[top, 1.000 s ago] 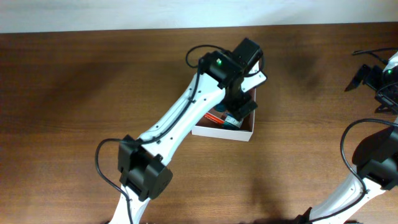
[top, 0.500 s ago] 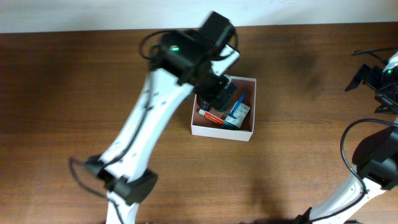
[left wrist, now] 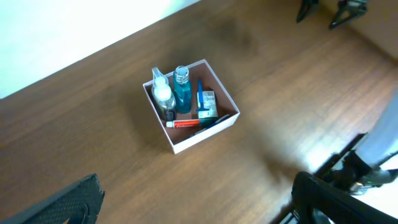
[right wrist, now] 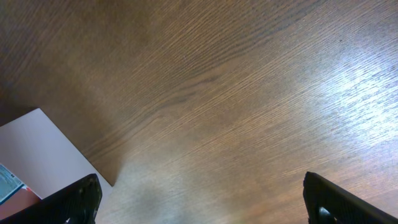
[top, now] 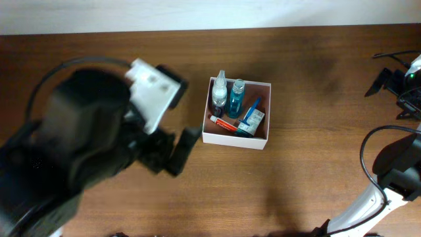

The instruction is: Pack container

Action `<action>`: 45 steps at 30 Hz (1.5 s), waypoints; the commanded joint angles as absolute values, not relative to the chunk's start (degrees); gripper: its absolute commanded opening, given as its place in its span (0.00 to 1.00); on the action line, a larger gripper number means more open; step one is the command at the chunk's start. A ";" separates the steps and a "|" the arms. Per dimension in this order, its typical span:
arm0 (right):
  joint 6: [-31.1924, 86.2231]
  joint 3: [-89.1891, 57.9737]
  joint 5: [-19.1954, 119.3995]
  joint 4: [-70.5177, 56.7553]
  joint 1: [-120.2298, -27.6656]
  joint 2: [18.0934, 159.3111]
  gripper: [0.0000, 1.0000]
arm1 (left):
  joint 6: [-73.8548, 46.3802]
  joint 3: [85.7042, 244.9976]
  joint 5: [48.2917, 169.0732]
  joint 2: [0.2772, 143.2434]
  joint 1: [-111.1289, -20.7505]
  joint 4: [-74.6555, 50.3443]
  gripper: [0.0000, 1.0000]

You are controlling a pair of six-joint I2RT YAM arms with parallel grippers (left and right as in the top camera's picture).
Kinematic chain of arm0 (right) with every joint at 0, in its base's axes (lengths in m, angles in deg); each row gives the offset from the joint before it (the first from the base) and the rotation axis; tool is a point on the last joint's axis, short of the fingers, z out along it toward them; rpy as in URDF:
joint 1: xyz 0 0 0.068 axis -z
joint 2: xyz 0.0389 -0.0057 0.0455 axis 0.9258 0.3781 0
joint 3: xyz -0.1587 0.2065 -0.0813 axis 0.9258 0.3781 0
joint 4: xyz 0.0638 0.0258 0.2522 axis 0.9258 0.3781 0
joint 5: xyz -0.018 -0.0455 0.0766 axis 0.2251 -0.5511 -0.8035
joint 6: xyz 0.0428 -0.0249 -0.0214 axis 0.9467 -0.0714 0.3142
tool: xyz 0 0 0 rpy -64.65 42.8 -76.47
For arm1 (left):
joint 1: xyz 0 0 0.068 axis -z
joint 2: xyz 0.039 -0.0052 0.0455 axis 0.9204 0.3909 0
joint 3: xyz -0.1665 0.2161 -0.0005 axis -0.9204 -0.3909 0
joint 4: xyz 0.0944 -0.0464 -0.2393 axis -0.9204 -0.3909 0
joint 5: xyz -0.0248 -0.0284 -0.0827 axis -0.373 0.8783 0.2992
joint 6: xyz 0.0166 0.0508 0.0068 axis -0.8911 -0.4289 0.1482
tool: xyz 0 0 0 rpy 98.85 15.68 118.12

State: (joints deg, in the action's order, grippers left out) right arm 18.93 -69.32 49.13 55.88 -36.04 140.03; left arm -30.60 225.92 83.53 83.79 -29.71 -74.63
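Left hand [left wrist: 196, 208] spread, high and apart from container [top: 234, 139] walls, right hand [right wrist: 202, 208] spread, far right

we look straight down on the tabletop [top: 316, 99] from overhead. our left wrist view sits high, tilted down, holding the whole container [left wrist: 200, 138] small. our right wrist view hugs the wood, catching only that container's white corner at lower left; all three share it.
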 commanded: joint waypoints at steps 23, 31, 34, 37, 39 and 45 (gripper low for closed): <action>18.38 -69.12 49.63 55.66 -35.88 139.95 0.99 | -35.41 219.14 84.29 74.09 -29.67 -74.63 0.99; 18.38 -69.12 49.63 55.64 -35.88 139.95 0.99 | -37.68 198.44 87.61 64.32 -35.70 -69.08 1.00; 18.38 -69.12 49.63 55.64 -35.88 139.95 0.99 | -37.68 189.42 88.53 58.77 -39.00 -62.96 0.99; 18.38 -69.12 49.63 55.66 -35.88 139.95 0.99 | -37.68 179.45 89.25 52.34 -42.06 -56.51 0.99; 18.38 -69.12 49.63 55.64 -35.88 139.95 0.99 | -37.68 172.74 89.27 47.99 -43.88 -52.08 0.99; 18.38 -69.12 49.63 55.64 -35.88 139.95 0.99 | -37.68 151.56 90.78 35.01 -49.54 -40.23 0.99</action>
